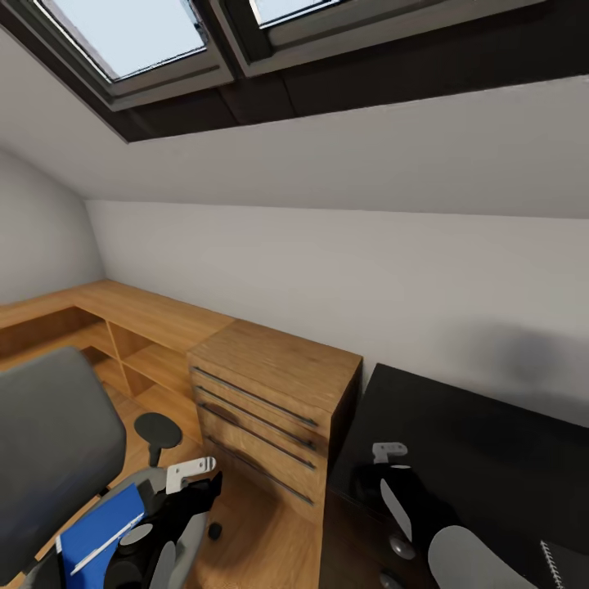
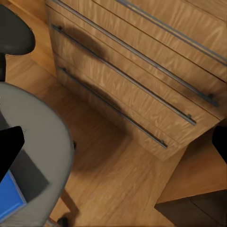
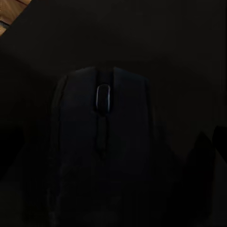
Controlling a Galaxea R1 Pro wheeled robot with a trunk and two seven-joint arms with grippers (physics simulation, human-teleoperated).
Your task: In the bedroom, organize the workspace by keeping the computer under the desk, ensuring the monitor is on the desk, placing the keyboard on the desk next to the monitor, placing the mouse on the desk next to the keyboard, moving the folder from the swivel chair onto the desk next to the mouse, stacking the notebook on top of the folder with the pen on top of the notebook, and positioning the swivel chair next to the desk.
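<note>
Right gripper (image 3: 113, 156) hangs spread wide over the mouse (image 3: 101, 146) on the black desk (image 1: 483, 442); left gripper (image 2: 113, 142) open above the floor (image 2: 118, 175)

No text, label, brand, number or sign can be read anywhere — the blue folder (image 1: 98, 523) on the swivel chair (image 1: 49, 458) has a plain cover, the drawer unit (image 1: 270, 409) beside that chair shows bare wood fronts, and the mouse (image 3: 101, 151) is unmarked black.

Two skylights (image 1: 155, 33) sit in the sloped white ceiling (image 1: 368, 155). Low wooden shelving (image 1: 123, 327) runs along the white wall (image 1: 327, 270), ending in a four-drawer wooden chest (image 1: 270, 409). The floor (image 2: 123, 179) is wood.
</note>
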